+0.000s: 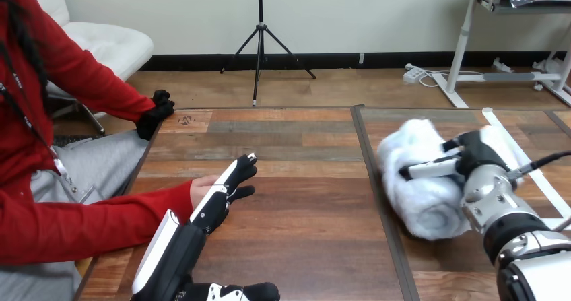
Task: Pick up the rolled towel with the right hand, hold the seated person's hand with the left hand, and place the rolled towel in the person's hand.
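Towel — rolled, well right of the person's hand — sat clasped in the right hand; left hand lay straight-fingered over the person's hand, seemingly not gripping; curling round it first seemed wise.

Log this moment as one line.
left hand against person's bare hand, fingers straight | right hand gripping rolled white fluffy towel | handover not yet done

Wooden table, plank-pattern top, split by a dark seam running far to near (two panels). White strip lies flat on the right panel, angled toward the right edge. Small round mark at far left corner.
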